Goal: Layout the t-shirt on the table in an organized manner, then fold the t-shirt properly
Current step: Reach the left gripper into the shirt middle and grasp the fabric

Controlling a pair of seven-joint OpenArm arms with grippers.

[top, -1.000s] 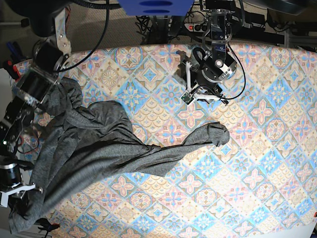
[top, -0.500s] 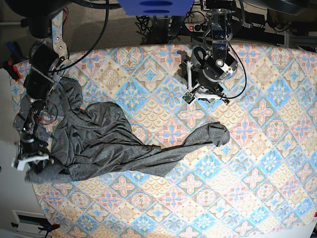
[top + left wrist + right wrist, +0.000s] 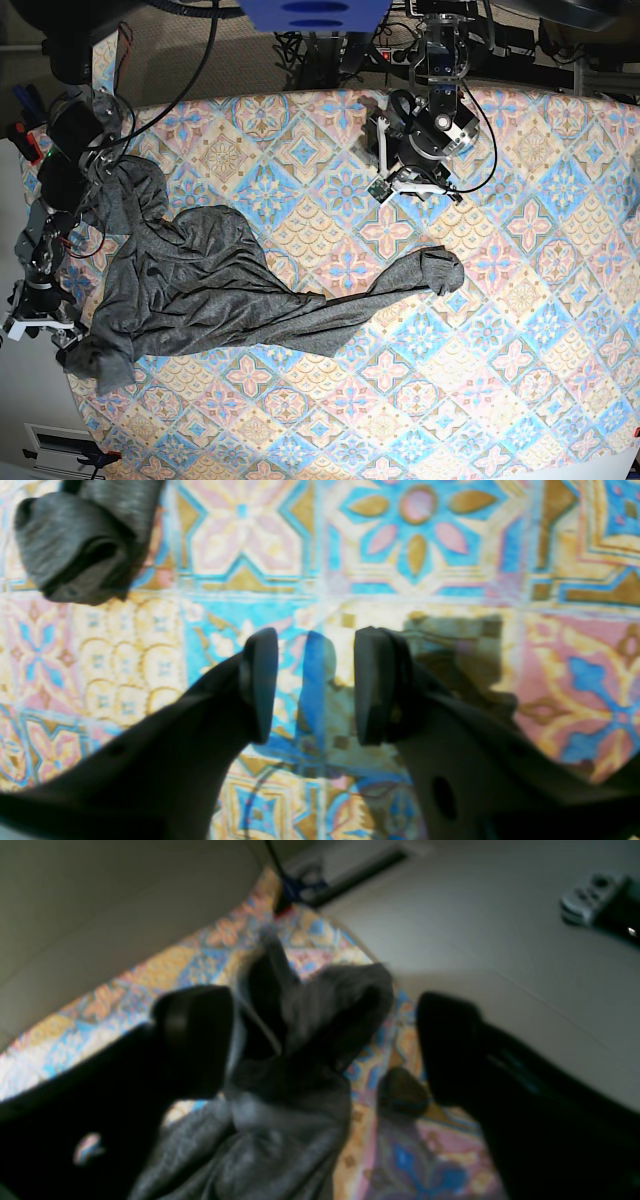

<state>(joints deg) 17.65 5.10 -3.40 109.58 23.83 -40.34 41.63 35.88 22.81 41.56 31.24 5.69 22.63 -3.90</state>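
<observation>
The dark grey t-shirt (image 3: pixel 200 290) lies crumpled across the left half of the table (image 3: pixel 520 350). One long fold stretches right to a bunched tip (image 3: pixel 440 268). My right gripper (image 3: pixel 40 325) hangs at the table's left edge, beside the shirt's lower left corner (image 3: pixel 100 360). In the right wrist view my right gripper (image 3: pixel 322 1045) is open, and a bunch of the t-shirt (image 3: pixel 310 1050) lies loose between the wide-apart fingers. My left gripper (image 3: pixel 412 190) hovers over bare cloth at the back middle. It is open (image 3: pixel 315 685) and empty, with the t-shirt tip (image 3: pixel 75 545) off to its upper left.
Cables and a power strip (image 3: pixel 400 55) run behind the table's far edge. Beyond the left edge is pale floor with a vent (image 3: pixel 50 438). A grey controller (image 3: pixel 590 895) lies on the floor in the right wrist view.
The right gripper lowered the shirt part it held up at the front left to the table's left edge, then opened and let it go. The left arm barely shifted.
</observation>
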